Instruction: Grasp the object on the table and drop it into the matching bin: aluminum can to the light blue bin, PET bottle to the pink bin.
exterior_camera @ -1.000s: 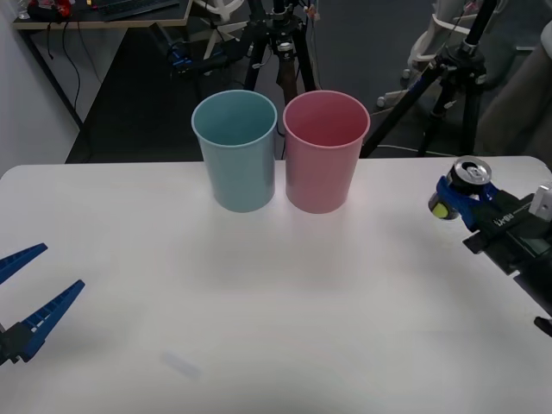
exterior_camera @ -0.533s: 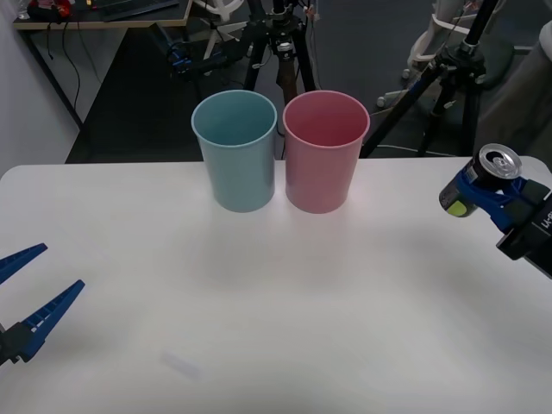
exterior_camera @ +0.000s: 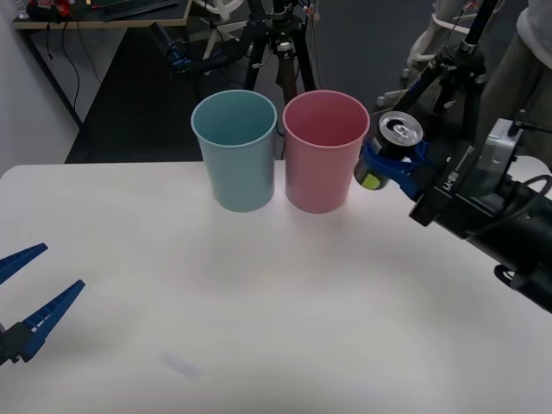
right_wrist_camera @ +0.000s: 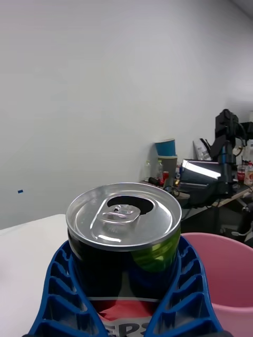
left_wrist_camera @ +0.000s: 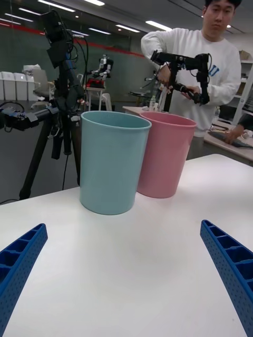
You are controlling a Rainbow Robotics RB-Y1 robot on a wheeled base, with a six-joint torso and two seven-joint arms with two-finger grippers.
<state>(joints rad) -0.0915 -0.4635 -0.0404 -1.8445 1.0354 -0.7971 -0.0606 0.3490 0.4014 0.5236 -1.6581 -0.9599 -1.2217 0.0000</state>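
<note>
Front view showed the right gripper (exterior_camera: 390, 164) at centre right of the frame, its blue fingers pinching the aluminum can (exterior_camera: 390, 145) around the body, silver top up. The can hung in the air just beside the pink bin (exterior_camera: 324, 151), near its rim on the right-hand side, and clear of the table (exterior_camera: 276, 293). In the right wrist view the can (right_wrist_camera: 124, 231) sat upright between the ribbed fingers (right_wrist_camera: 58, 295), with the pink rim (right_wrist_camera: 221, 250) low at the right of that picture.

Judging from this, the carry was under way and the drop not yet made. The light blue bin (exterior_camera: 235, 147) stood to the left of the pink one, the two almost touching, so the can would have to go only as far as the pink mouth to reach the right opening. To do it well, the can should be kept above both rims, level and firmly gripped, and let go only once it is centred over the blue mouth; a release too soon would land it in the wrong bin, and a low pass might knock the pink one.

Both bins looked empty as far as their insides showed.

The left gripper (exterior_camera: 24, 297) waited at the lower left of the front view, fingers spread wide, holding nothing.
</note>
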